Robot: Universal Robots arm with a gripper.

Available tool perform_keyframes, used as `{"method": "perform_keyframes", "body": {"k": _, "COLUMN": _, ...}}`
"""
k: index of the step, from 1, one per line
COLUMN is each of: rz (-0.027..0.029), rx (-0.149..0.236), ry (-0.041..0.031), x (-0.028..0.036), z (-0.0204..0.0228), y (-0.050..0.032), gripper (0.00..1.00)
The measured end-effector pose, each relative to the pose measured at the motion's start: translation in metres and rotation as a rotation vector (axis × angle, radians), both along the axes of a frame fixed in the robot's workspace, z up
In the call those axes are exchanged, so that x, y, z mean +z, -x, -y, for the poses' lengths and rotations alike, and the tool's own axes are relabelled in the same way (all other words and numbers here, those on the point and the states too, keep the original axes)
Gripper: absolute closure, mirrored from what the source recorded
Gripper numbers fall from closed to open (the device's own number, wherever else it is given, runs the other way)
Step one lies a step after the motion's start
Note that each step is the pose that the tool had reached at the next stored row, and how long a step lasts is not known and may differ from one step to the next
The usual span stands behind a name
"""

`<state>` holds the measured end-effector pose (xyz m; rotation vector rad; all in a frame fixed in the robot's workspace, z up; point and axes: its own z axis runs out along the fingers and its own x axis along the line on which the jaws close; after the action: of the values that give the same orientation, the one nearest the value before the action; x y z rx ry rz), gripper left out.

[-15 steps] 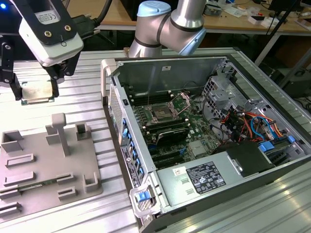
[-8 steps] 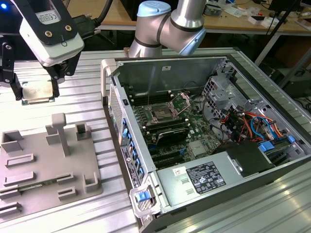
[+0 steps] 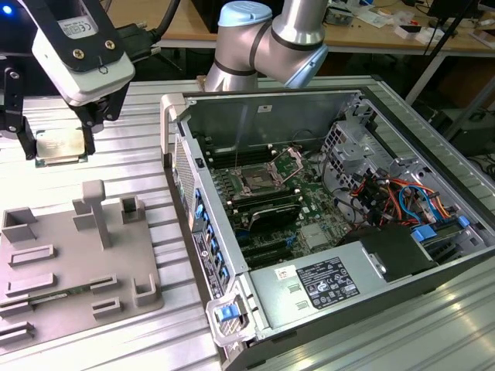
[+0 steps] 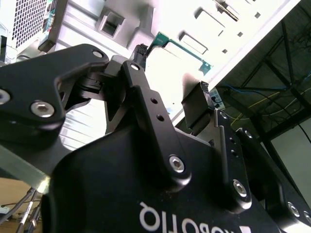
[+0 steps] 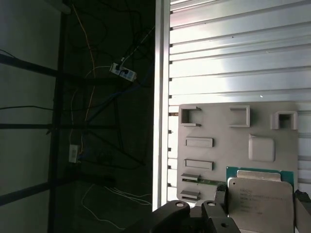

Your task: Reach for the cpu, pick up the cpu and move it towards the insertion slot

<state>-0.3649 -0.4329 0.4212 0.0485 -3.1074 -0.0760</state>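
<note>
Pincer (image 3: 60, 147) pinching cpu (image 3: 59, 145) — lifted above grey tray (image 3: 46, 278), well apart from insertion slot (image 3: 257, 184).

Print on the cpu (image 5: 257, 204) and the power-supply label (image 3: 328, 283) cannot be read.

1 small flat square silvery cpu (image 3: 60, 146) with a thin darker rim. 1 black two-fingered gripper (image 3: 58, 137). 1 square silver-framed insertion slot (image 3: 256, 183) with a dark centre. 1 open grey metal computer case (image 3: 255, 116). 1 grey plastic tray (image 3: 116, 282) with raised blocks, at the case's 9 o'clock.
</note>
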Motion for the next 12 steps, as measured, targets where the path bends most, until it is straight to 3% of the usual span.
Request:
{"method": "perform_keyframes", "body": {"k": 8, "rz": 0.0001, "rx": 0.0, "ry": 0.0, "x": 0.0007, "z": 0.0, "y": -0.0044, "gripper": 0.45}}
{"method": "perform_keyframes", "body": {"k": 12, "rz": 0.0, "rx": 0.0, "ry": 0.0, "x": 0.0044, "z": 0.0, "y": -0.0048, "gripper": 0.45}}
